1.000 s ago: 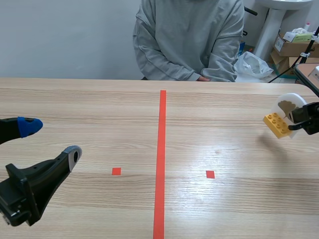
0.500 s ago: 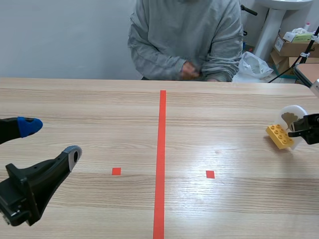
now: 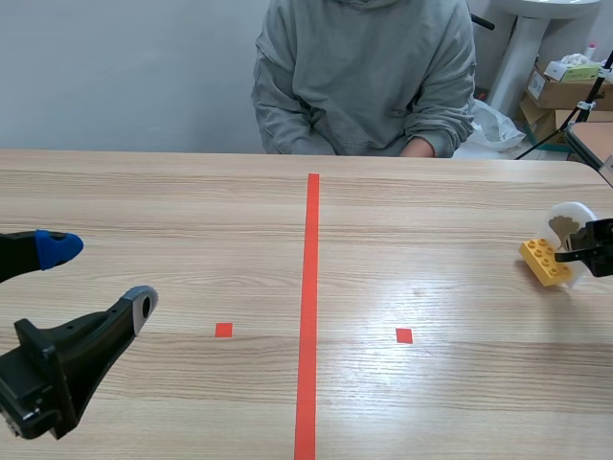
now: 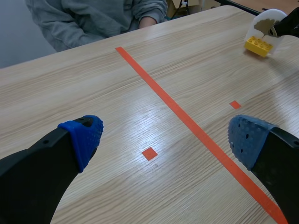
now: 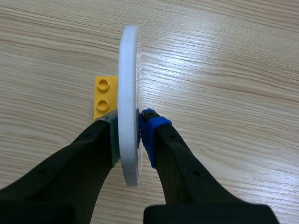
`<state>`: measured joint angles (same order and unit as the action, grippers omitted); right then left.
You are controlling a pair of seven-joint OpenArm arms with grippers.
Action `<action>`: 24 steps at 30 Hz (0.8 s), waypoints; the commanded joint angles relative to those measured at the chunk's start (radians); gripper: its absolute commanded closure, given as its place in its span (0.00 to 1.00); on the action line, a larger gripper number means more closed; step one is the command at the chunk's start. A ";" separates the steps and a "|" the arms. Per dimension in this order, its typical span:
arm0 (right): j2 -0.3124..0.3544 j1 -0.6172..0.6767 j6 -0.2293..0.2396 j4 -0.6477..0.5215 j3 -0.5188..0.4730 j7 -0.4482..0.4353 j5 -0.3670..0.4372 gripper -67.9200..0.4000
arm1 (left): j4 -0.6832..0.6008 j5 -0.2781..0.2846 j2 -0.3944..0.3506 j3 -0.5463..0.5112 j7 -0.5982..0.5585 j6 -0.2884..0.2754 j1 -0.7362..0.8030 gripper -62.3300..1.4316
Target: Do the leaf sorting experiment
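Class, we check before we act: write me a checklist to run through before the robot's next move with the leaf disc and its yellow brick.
1. Right gripper shut on the white disc, pads on both faces: ok.
2. Yellow brick sits against the disc: ok.
3. Brick resting flat on the table: cannot tell; in the scene view it looks tilted.
4. Left gripper open, holding nothing and far from the disc: ok.
5. Person's hand at the far edge, away from the disc: ok.
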<state>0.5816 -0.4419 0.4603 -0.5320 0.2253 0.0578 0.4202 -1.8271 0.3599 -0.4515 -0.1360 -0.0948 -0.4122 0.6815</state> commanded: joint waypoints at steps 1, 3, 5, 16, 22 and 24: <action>0.016 -0.020 -0.002 -0.016 0.000 -0.011 0.010 0.89 | -0.010 0.011 0.008 -0.001 -0.016 -0.002 -0.003 0.08; 0.016 -0.020 -0.005 -0.016 0.000 -0.011 0.002 0.86 | -0.010 0.011 0.008 -0.001 -0.016 -0.002 -0.003 0.08; 0.016 -0.020 -0.006 -0.016 0.000 -0.011 -0.004 0.77 | -0.010 0.011 0.008 -0.001 -0.016 -0.002 -0.003 0.08; -0.002 0.011 -0.015 -0.016 0.000 -0.016 -0.008 0.34 | -0.010 0.011 0.008 -0.001 -0.016 -0.002 -0.003 0.08; -0.002 0.013 -0.015 -0.017 0.000 -0.014 -0.008 0.00 | -0.010 0.011 0.008 -0.001 -0.015 -0.002 -0.003 0.08; 0.003 0.013 0.000 -0.020 -0.001 -0.014 -0.008 0.00 | -0.010 0.011 0.008 -0.001 -0.011 -0.002 -0.003 0.08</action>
<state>0.5598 -0.4122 0.4511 -0.5327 0.2253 0.0540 0.4049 -1.8271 0.3599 -0.4515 -0.1360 -0.0937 -0.4122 0.6815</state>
